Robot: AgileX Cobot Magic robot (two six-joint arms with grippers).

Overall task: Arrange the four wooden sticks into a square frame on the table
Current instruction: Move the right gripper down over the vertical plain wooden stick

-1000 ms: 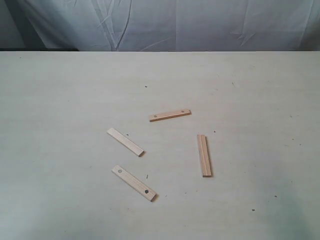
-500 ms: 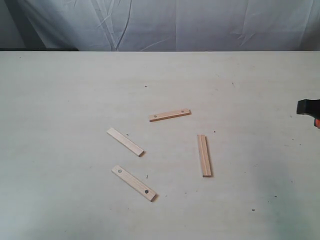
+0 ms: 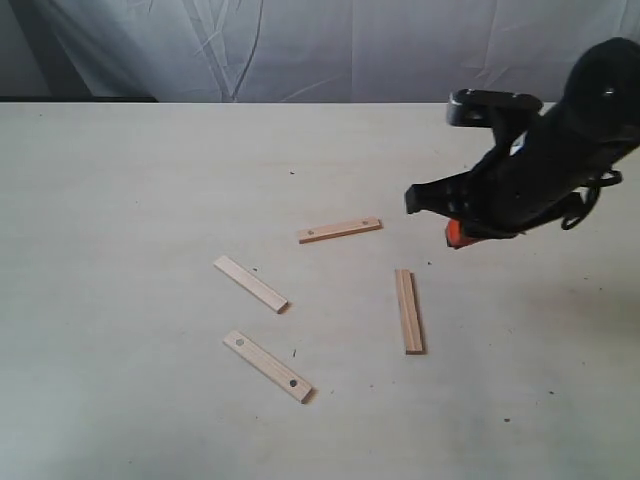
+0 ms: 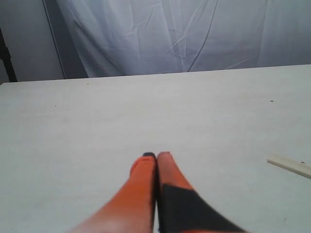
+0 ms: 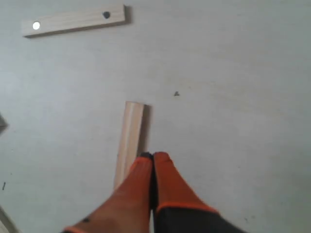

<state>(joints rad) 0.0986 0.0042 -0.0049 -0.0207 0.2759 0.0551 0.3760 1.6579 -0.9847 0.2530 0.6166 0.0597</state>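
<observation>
Four wooden sticks lie apart on the table (image 3: 120, 180), forming no square frame. A stick with holes (image 3: 340, 230) lies at the back, a plain one (image 3: 250, 284) to the left, a second holed one (image 3: 267, 366) in front, and a plain one (image 3: 408, 311) to the right. My right gripper (image 3: 453, 233) hangs shut and empty above the table, just behind and right of the right-hand stick. In the right wrist view its tips (image 5: 153, 156) hover over that stick (image 5: 130, 138), with the holed stick (image 5: 73, 21) beyond. My left gripper (image 4: 156, 155) is shut and empty, with one stick end (image 4: 291, 166) off to its side.
A wrinkled pale cloth (image 3: 330, 50) hangs behind the table's far edge. Small dark specks dot the tabletop. The right arm's black body (image 3: 560, 150) reaches in over the table's right side.
The right arm has swung in from the right edge toward the middle, now hovering near the right-hand stick. The sticks have not moved.
</observation>
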